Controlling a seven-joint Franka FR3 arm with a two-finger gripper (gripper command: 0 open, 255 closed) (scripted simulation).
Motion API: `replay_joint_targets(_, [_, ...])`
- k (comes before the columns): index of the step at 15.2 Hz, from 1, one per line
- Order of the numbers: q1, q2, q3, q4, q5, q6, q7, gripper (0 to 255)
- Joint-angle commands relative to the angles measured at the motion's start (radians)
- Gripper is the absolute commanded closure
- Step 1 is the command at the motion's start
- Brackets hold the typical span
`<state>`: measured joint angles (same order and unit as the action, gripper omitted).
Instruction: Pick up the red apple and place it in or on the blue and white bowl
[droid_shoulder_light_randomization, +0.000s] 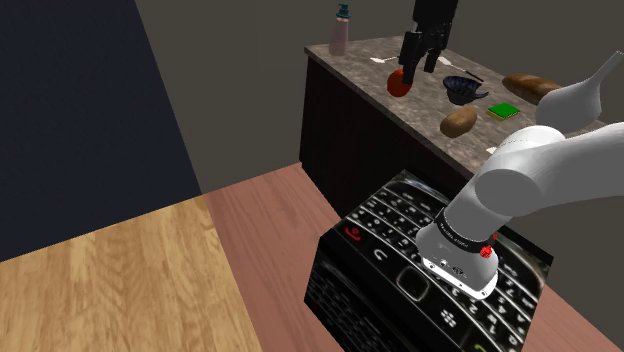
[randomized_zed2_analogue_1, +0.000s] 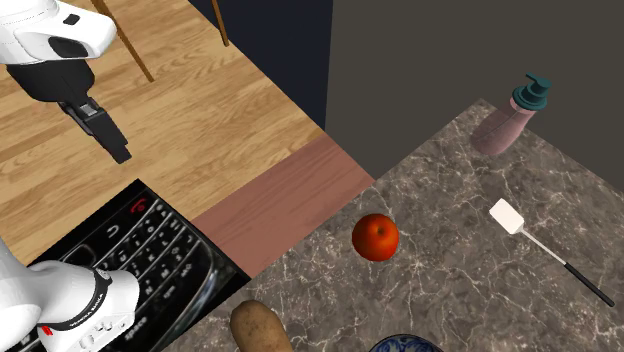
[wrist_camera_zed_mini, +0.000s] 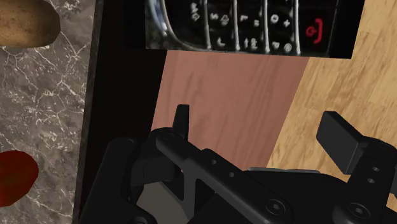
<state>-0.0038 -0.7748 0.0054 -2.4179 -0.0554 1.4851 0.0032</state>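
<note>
Marbled brown countertop (randomized_zed2_analogue_1: 450, 200) runs beside a wooden floor (randomized_zed2_analogue_1: 200, 100), with grey wall behind it. A red apple (randomized_zed2_analogue_1: 375, 237) sits on the stone near the counter's edge, resting on its own with nothing touching it. From the apple in the second exterior view, a pink bottle (randomized_zed2_analogue_1: 510, 120) with a teal pump stands at one o'clock, a white spatula (randomized_zed2_analogue_1: 545, 250) lies at three o'clock, a potato (randomized_zed2_analogue_1: 260, 328) lies at seven o'clock, and the blue rim of the bowl (randomized_zed2_analogue_1: 405, 345) shows at about five o'clock.

In that view the gripper (randomized_zed2_analogue_1: 105, 135) hangs at ten o'clock from the apple, well apart from it and out over the floor rather than the counter. The wrist view shows its two black fingers (wrist_camera_zed_mini: 182, 121) spread wide with nothing between them, floorboards beneath and the apple at the counter's edge off to one side.

In the shoulder view the bowl looks dark and sits at three o'clock from the apple. The stand (droid_shoulder_light_randomization: 400, 250) wears a phone-keypad pattern.
</note>
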Motion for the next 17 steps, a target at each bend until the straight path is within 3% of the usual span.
replay_joint_targets(1, [0.0, 0.0, 0.0, 0.0, 0.0, 0.0, 0.0, 0])
replay_joint_targets(10, [-0.064, 0.125, -0.164, -0.018, -0.157, 0.212, -0.195, 0])
replay_joint_targets(17, [-0.096, 0.29, -0.29, 0.041, -0.23, 0.384, -0.337, 0])
